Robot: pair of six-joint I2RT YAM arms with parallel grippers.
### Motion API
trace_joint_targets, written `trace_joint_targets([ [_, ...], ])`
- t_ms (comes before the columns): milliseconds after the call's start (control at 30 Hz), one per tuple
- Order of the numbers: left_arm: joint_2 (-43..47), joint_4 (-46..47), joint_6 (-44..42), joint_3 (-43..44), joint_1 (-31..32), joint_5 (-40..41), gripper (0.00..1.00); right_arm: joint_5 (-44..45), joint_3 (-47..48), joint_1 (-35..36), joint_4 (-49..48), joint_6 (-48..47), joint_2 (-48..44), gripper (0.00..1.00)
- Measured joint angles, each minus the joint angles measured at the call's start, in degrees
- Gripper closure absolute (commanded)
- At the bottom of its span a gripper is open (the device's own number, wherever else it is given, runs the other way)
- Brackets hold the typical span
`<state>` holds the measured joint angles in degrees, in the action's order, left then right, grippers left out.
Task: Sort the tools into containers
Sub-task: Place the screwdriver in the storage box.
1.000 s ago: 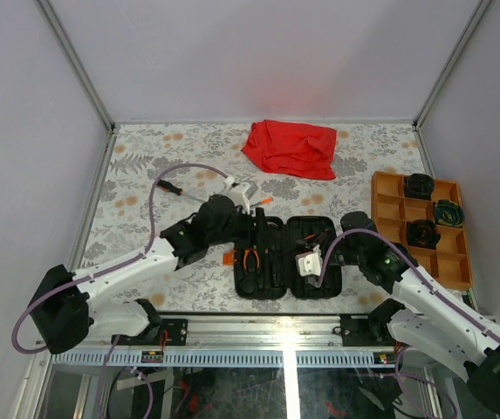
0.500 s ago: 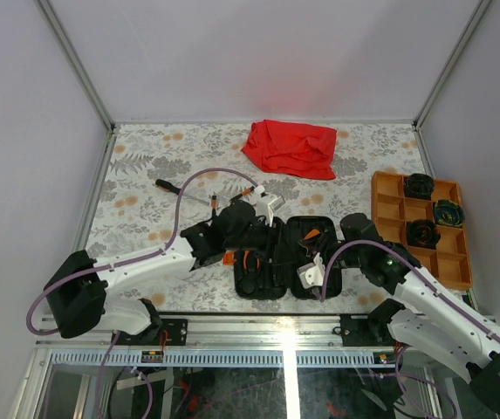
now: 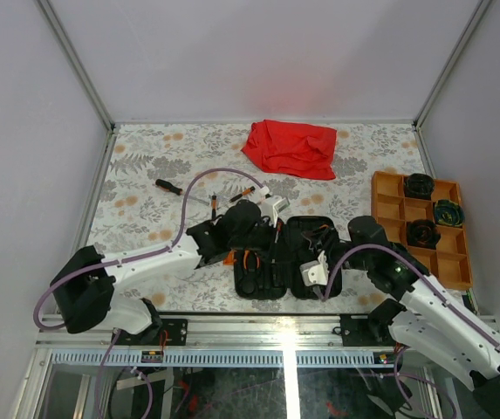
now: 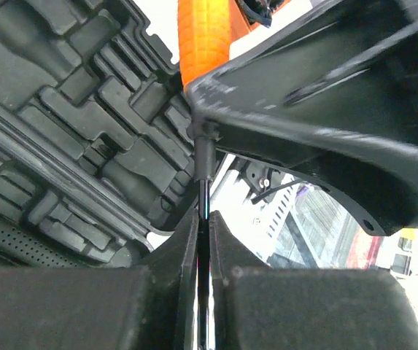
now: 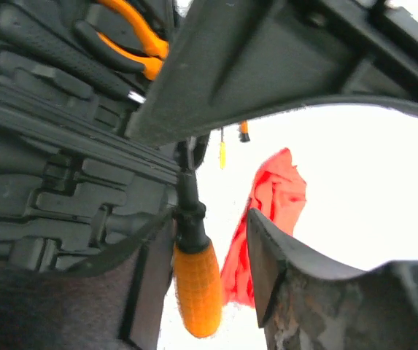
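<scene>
left jaws are clamping the screwdriver shaft above the case; right jaws are standing apart around its handle.

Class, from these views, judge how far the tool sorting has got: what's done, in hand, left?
Done: pliers lie in the open black case. In hand: the left gripper is shut on the shaft of an orange-handled screwdriver, its handle between the open jaws of the right gripper. Left: loose screwdrivers lie on the table.
</scene>
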<state>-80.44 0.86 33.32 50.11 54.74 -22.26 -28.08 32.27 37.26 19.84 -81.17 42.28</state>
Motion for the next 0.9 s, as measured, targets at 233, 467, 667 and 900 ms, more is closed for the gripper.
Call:
trace_joint_targets([
  [233,1.9,-0.7,0.1,-0.2,-0.4,5.3,1.00,1.7,-3.6,0.2,-8.9,13.6,-9.6,0.40],
  [467,4.1,-0.9,0.0,-1.8,-1.4,9.2,1.00,11.0,-15.4,0.3,-32.2,53.6,-17.1,0.41],
  [667,4.3,-0.6,0.1,-2.4,-1.6,11.4,1.00,34.2,-15.0,0.3,-32.5,94.0,-13.5,0.36],
  [900,4.0,0.3,0.4,-3.4,-1.6,12.5,1.00,42.9,-7.4,0.3,-25.4,127.6,-4.4,0.34],
])
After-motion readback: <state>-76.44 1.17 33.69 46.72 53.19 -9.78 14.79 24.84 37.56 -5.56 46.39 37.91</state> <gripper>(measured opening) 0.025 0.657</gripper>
